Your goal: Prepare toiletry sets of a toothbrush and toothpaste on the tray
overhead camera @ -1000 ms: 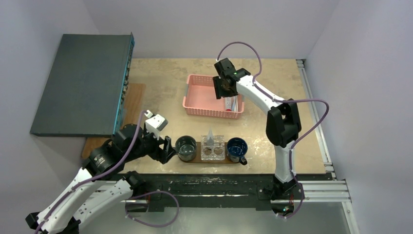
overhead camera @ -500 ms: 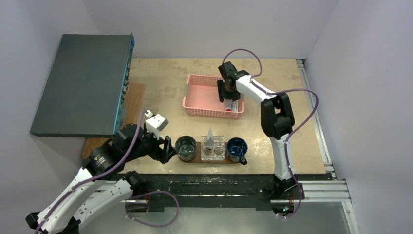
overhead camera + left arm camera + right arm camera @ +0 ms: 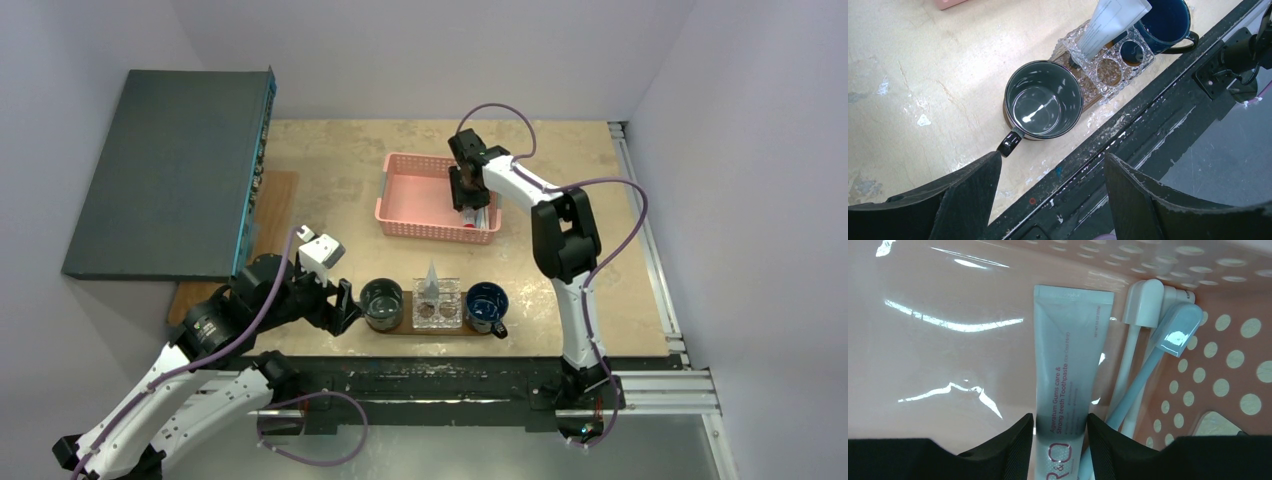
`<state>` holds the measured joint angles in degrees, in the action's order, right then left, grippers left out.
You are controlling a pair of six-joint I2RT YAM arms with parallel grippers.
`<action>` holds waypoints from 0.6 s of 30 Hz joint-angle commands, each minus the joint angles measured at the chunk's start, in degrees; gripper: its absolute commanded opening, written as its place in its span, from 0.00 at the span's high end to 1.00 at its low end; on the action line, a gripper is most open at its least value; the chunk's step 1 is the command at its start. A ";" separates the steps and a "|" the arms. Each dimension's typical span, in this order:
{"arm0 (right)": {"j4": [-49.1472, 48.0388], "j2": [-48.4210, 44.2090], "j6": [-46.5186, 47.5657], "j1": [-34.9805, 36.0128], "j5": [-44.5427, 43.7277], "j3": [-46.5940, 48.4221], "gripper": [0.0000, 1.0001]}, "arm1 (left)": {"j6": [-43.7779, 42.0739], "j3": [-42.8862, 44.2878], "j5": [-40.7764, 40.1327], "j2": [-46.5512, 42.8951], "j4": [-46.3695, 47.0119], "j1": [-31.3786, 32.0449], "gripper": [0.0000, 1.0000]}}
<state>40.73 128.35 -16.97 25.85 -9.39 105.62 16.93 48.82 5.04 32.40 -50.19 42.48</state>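
**A:** Right wrist view, and the label reads clean. "Gums care & Strong teeth Toothpaste" runs in pink up the toothpaste tube (image 3: 1068, 375), with a big "R&O" at the bottom edge. The fine print by the crimp is too small for me.

**B:** Where does it sit against the right gripper (image 3: 1060, 422)?

**A:** Dead between the fingers, bottom centre, flat on the floor of the pink basket (image 3: 1228, 360). There's one finger at each long edge; pinching or just bracketing, I cannot tell.

**B:** And the brushes?

**A:** White toothbrush (image 3: 1145, 297) and blue toothbrush (image 3: 1180, 330), right of the tube, heads outside the fingers, against the holed wall.

**B:** Left gripper (image 3: 1050, 170)?

**A:** Spread wide, holding nothing, low in its frame, near the handle of the dark mug (image 3: 1044, 99). That mug stands on the brown tray (image 3: 408, 325), lower centre of the overhead view.
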 commanded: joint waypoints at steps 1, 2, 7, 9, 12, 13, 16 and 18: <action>-2.05 -1.20 -0.52 -0.19 1.30 -0.07 0.57 | -0.25 -0.13 -0.74 0.29 2.36 -0.16 0.25; -2.24 -1.49 -0.55 -0.18 1.46 -0.33 0.60 | -0.23 -0.12 -0.73 0.29 2.32 -0.18 0.25; -2.80 -2.57 -0.99 -0.19 2.17 -1.70 0.73 | -0.32 -0.04 -0.73 0.22 2.24 -0.18 0.25; -2.73 -3.07 -1.12 -0.18 2.09 -1.98 0.76 | -0.32 -0.05 -0.73 0.00 2.32 -0.20 0.25; -3.25 -4.49 -1.33 -0.18 1.77 -2.46 0.79 | -0.32 -0.11 -0.60 -0.15 2.45 -0.19 0.25; -3.43 -5.25 -1.31 -0.24 1.48 -2.56 0.79 | -0.37 -0.10 -0.46 -0.08 2.46 -0.20 0.25; -4.34 -7.19 -1.32 -0.18 1.25 -2.39 0.82 | -0.36 -0.08 -0.04 0.39 2.47 -0.20 0.25; -4.75 -8.46 -1.08 -0.21 1.04 -1.67 0.82 | -0.45 -0.10 0.06 0.55 2.42 -0.20 0.25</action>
<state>38.48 126.23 -17.39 25.76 -7.94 103.18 16.93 48.82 4.82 32.42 -50.19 42.48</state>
